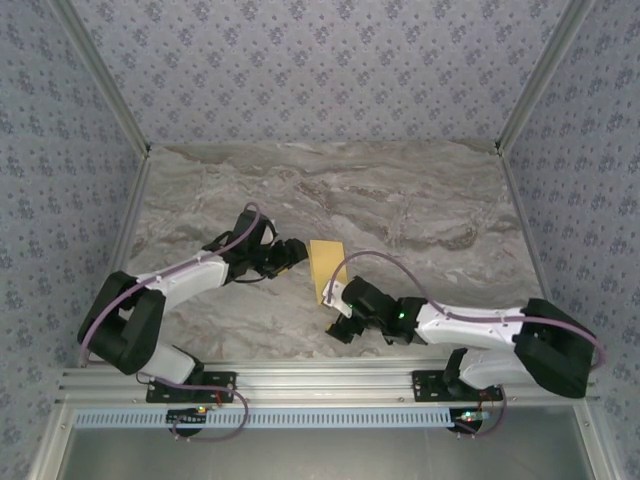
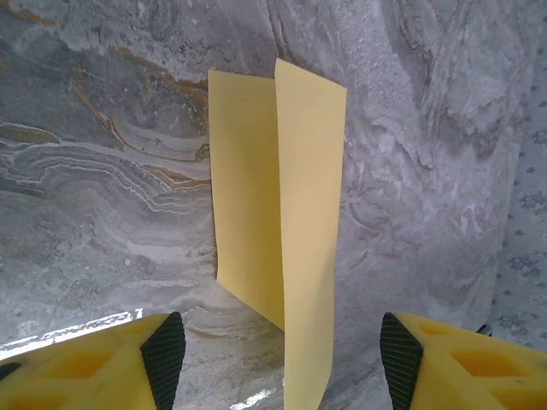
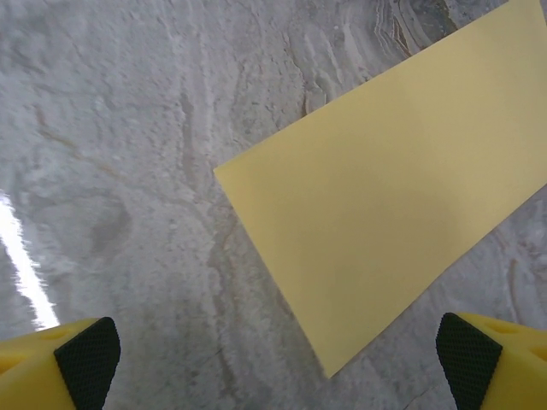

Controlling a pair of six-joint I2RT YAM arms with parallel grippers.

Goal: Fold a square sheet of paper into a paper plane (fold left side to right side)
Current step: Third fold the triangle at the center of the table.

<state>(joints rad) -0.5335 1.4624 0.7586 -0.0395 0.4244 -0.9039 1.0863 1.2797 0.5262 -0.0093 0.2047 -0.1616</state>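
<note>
My left fingers (image 2: 162, 350) are spread, the folded paper (image 2: 278, 213) ahead between them; my right fingers (image 3: 85, 359) spread wide, paper just ahead.

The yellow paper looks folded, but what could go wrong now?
1. One flap of the square sheet of paper seems to stand off the other, so the fold might spring open.
2. The left gripper and right gripper are both open and hold nothing, so a nudge could slide the sheet on the shiny table.
3. The flap edges do not line up, so the crease may end crooked.
</note>
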